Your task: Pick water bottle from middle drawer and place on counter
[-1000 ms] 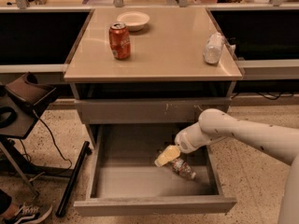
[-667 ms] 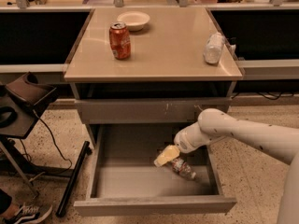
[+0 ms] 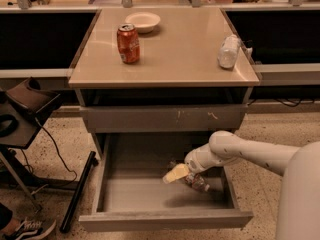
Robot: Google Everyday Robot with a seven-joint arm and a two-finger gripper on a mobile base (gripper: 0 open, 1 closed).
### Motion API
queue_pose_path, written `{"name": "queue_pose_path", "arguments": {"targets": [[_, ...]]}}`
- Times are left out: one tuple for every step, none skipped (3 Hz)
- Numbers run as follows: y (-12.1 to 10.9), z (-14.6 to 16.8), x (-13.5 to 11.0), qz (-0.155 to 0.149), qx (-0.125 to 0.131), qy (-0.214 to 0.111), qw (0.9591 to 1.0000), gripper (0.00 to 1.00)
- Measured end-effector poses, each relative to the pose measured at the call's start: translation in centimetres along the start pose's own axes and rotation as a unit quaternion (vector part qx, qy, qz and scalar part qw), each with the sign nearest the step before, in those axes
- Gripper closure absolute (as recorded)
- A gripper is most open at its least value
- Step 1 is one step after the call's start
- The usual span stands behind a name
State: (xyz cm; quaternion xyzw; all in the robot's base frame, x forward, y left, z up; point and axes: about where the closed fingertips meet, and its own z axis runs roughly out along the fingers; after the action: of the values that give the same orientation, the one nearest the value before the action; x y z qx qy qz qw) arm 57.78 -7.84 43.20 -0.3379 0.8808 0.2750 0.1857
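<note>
1. Gripper [image 3: 175, 174]: positioned inside the open middle drawer [image 3: 135, 199], low over the right half of its grey floor. The white arm [image 3: 250, 151] enters from the right and angles down to it. The pale yellow tip points left, toward the drawer centre.

2. Gripper state: the gripper is not grasping an object; it cannot be determined whether it is released or clenched.

3. Water bottle [image 3: 196, 182]: lies on its side on the drawer floor, immediately right of the gripper tip and under the wrist section. The red label band is visible. Whether the gripper touches the bottle cannot be determined.

4. Counter [image 3: 180, 59]: located above and beyond the gripper, on top of the cabinet. It carries three items:
   - a red soda can [image 3: 128, 44], upright, up and to the left of the gripper;
   - a pale bowl [image 3: 143, 21], just beyond the can;
   - a frosted bottle [image 3: 229, 51], lying near the right edge, up and to the right of the gripper.

5. Upper drawer front [image 3: 160, 118]: closed, directly above the gripper, with pale scratch marks on its right portion.
</note>
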Motion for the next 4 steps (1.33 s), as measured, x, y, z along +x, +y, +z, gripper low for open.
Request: {"name": "queue_pose_path", "arguments": {"targets": [[-3.0, 1.0, 2.3, 0.05, 0.047, -0.01, 0.9976, 0.0], [-5.1, 1.4, 3.8, 0.078, 0.099, -0.013, 0.9919, 0.0], [-5.4, 1.4, 3.5, 0.078, 0.106, -0.021, 0.9911, 0.0], [-4.6, 2.5, 3.8, 0.064, 0.093, -0.018, 0.9934, 0.0]]}}
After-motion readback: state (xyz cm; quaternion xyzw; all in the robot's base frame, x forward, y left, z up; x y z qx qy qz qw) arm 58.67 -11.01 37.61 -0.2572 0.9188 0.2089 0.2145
